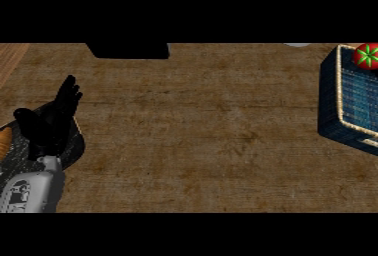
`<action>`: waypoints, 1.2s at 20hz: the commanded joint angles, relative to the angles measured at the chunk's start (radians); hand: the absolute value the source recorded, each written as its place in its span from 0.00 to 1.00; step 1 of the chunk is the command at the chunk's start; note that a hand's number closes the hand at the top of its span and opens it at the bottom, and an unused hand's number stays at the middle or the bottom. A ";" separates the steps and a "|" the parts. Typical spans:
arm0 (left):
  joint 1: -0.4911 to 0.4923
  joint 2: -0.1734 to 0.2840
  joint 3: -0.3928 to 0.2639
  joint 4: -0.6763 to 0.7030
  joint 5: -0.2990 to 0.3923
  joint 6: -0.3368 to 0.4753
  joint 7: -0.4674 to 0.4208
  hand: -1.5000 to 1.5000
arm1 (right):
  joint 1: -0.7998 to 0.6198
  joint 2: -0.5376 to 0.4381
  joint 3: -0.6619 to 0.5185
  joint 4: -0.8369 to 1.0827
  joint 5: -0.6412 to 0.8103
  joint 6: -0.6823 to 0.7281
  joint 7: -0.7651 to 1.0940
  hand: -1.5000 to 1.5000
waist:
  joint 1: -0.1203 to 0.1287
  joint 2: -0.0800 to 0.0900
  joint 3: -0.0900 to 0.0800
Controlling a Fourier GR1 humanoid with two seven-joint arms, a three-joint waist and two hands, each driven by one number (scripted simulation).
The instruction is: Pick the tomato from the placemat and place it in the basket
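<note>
A red tomato (366, 56) with a green star-shaped stem lies at the far right edge of the head view, inside the top corner of a dark blue woven basket (330, 100) with a tan rim. My left hand (52, 120) rests at the left side of the view, open, fingers straight and pointing up, holding nothing. It hides part of a dark oval placemat (76, 145) beneath it. My right hand does not show in this view.
The brown wooden counter (199, 130) stretches between the left hand and the basket. A dark rectangular object (129, 50) sits at the top edge, with a small pale shape (297, 44) farther right.
</note>
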 commanded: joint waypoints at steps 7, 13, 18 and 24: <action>0.023 -0.002 0.010 -0.008 0.016 -0.011 -0.005 0.50 | 0.034 0.015 -0.002 0.117 0.065 -0.114 -0.043 1.00 | 0.003 0.002 0.001; -0.010 -0.003 0.015 0.050 0.009 -0.007 -0.037 0.50 | -0.032 0.008 -0.002 0.146 0.080 0.002 -0.031 1.00 | -0.001 0.001 0.000; -0.042 -0.002 0.011 0.071 -0.006 0.003 -0.035 0.50 | -0.022 0.010 -0.022 0.203 0.082 -0.041 -0.048 1.00 | 0.006 0.006 0.001; -0.042 0.036 0.047 0.049 0.033 -0.032 -0.022 0.50 | -0.020 0.021 -0.021 0.237 0.090 0.026 0.040 1.00 | 0.003 0.004 0.000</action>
